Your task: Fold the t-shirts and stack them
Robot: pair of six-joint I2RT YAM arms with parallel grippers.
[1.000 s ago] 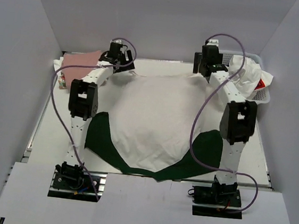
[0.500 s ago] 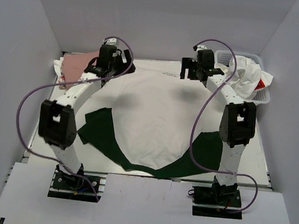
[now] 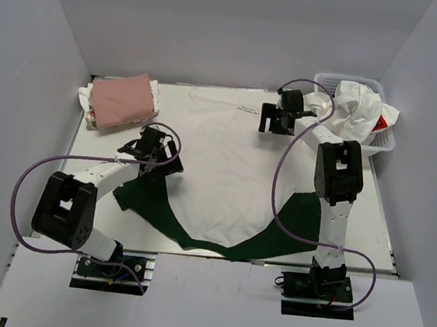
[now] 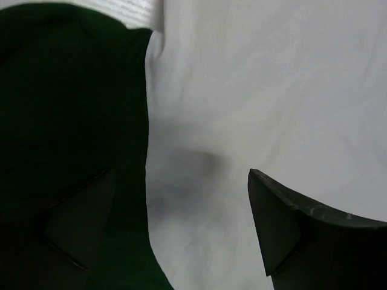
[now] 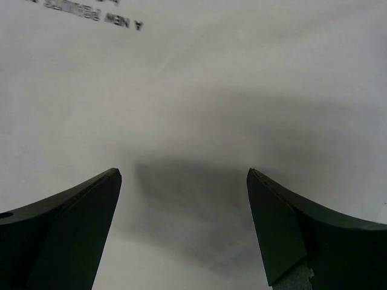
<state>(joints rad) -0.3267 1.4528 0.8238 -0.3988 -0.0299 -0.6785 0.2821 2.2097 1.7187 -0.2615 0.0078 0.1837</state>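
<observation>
A white t-shirt (image 3: 225, 172) with dark green sleeves lies spread flat on the table, black lettering (image 3: 247, 110) at its far edge. My left gripper (image 3: 154, 152) hovers open over the seam between the left green sleeve (image 4: 66, 109) and the white body (image 4: 272, 90), with nothing between its fingers (image 4: 181, 175). Over the far part of the shirt, my right gripper (image 3: 273, 121) also stands open and empty (image 5: 183, 172), just short of the lettering (image 5: 103, 18). A pink t-shirt (image 3: 122, 99) lies folded at the back left.
A white mesh basket (image 3: 377, 141) stands at the back right, holding a crumpled white t-shirt with a red mark (image 3: 357, 108). Grey walls close in the table on three sides. The right green sleeve (image 3: 299, 215) lies beside the right arm.
Both grippers let go of the shirt's far edge, which now lies flat. The left gripper drew back toward the near left sleeve; the right gripper shifted slightly left and lower.
</observation>
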